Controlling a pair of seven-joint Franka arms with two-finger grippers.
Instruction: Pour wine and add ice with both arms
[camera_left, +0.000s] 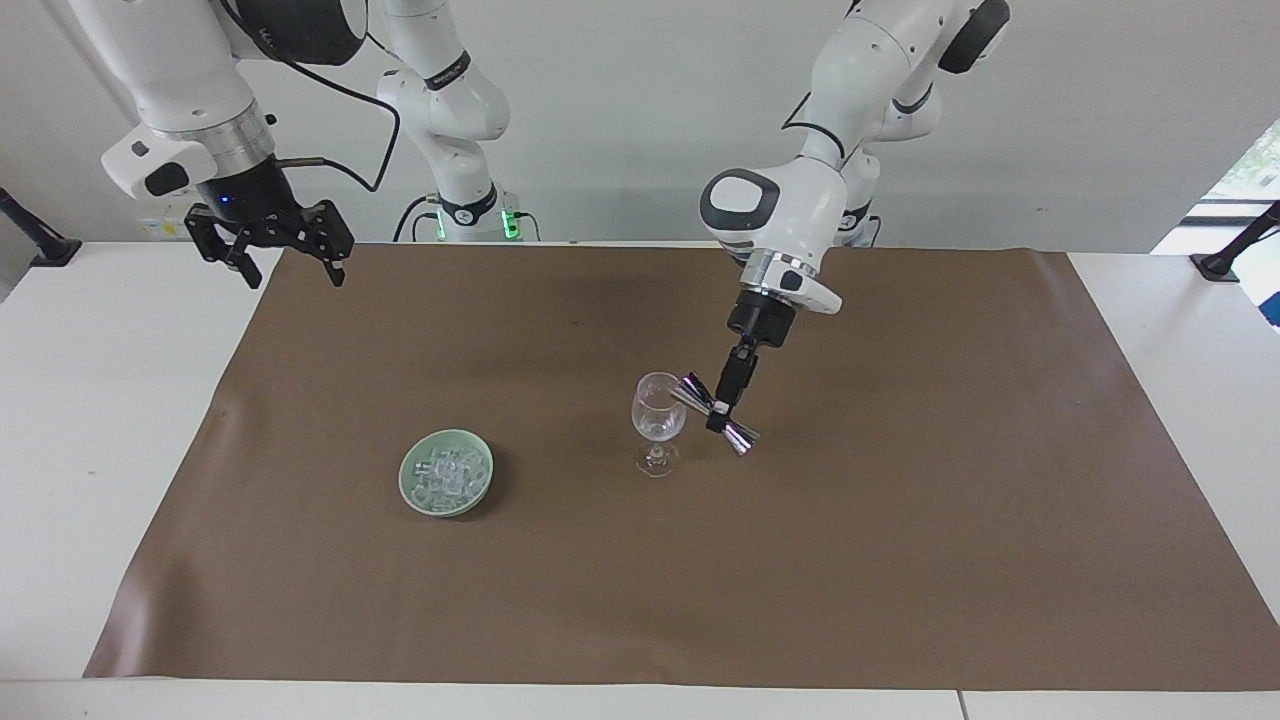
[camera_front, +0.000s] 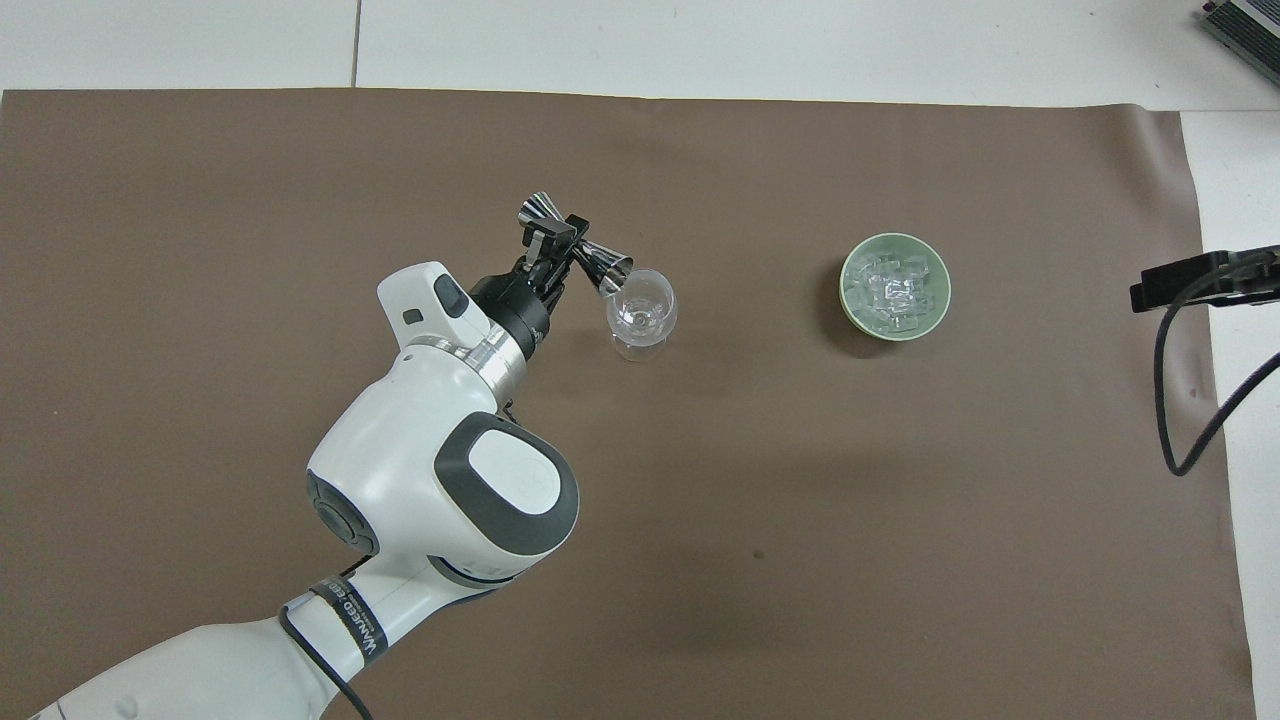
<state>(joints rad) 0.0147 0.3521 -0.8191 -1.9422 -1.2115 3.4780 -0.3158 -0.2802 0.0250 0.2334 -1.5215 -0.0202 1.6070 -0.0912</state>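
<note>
While the pour is in hand, the scene reads as follows, from the biggest thing down.

Table cover: a brown mat (camera_left: 900, 560) spans the white table (camera_left: 90, 420); everything in the task stands on it, likely to catch spills.

Left arm (camera_front: 440, 500): it reaches in over the middle of the mat and slants down toward the glass, so that what it holds can tip over the rim.

Right arm (camera_left: 190, 110): it waits, raised at its own end of the table.

Right gripper (camera_left: 270, 245): spread wide and holding nothing, over the mat's edge; I judge it is kept free for the ice.

Left gripper (camera_left: 722, 408): clamped on the narrow waist of the jigger, a grip that lets the wrist roll the cups.

Green dish (camera_left: 410, 483): it sits toward the right arm's end of the table, well apart from the glass and within that arm's reach.

Wine glass (camera_left: 658, 412): upright near the middle of the mat; whether any liquid is in it I cannot tell.

Jigger (camera_left: 716, 412): a shiny double-cone measure, held tilted, one mouth at the rim of the glass, the other cup pointing away and down.

Ice (camera_left: 448, 474): clear cubes heaped in the green dish, none visibly in the glass yet.
</note>
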